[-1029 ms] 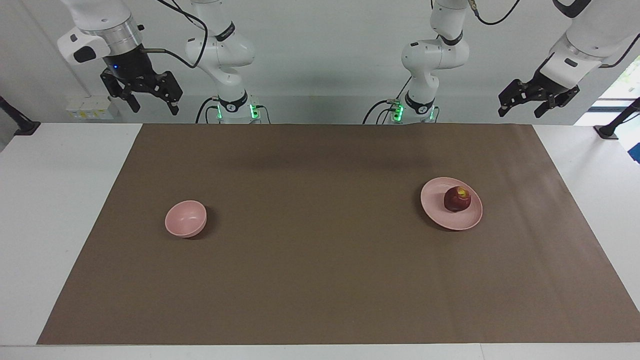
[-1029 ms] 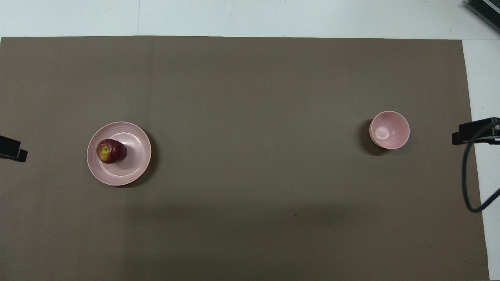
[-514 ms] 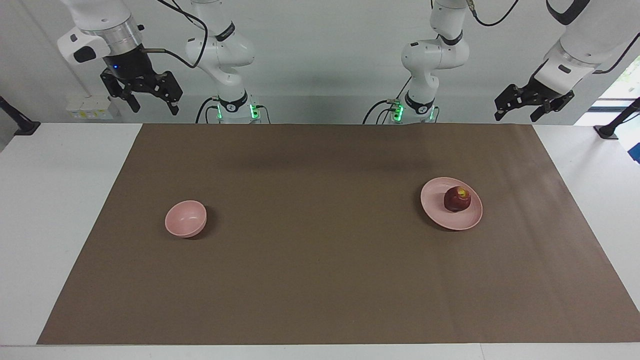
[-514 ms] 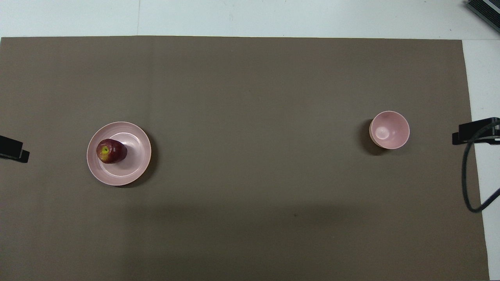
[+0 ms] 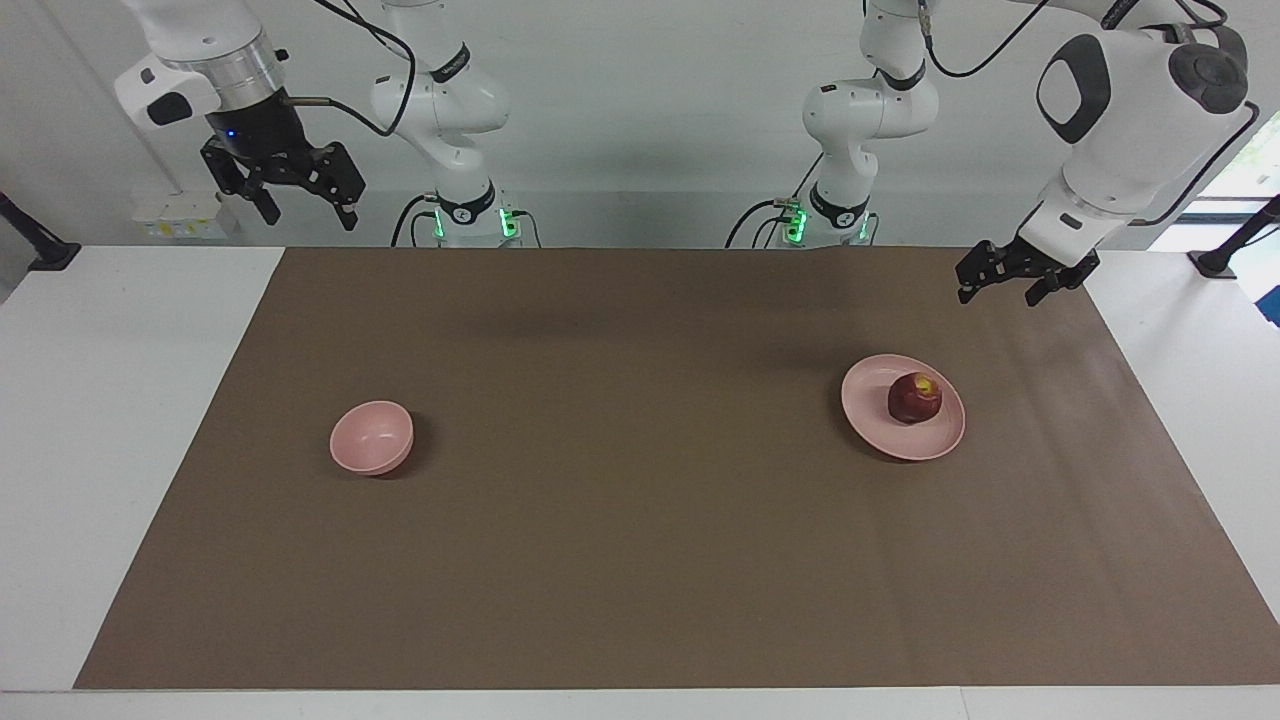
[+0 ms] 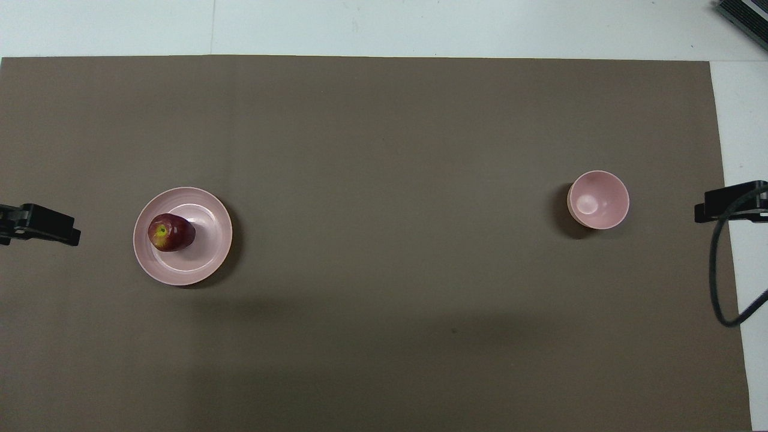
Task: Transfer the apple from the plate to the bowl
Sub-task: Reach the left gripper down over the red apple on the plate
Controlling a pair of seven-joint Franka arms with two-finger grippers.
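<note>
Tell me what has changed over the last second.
The left pincer has come down and in toward the flat pale pink plate, now over the brown mat at the left arm's end, holding nothing. The small dark red apple stays on the plate, the small deep pink bowl is unmoved, and the right pincer waits raised as before.

Count on tabletop (image 5: pixel 120 420): one apple (image 5: pixel 914 398), one plate (image 5: pixel 880 420), one bowl (image 5: pixel 371 437), one brown mat (image 5: pixel 640 560). Arms: two. Claws: two, left claw (image 5: pixel 1010 288) and right claw (image 5: pixel 300 205). Fruit total: one. Pink dishes total: two, one flat and one deep.
</note>
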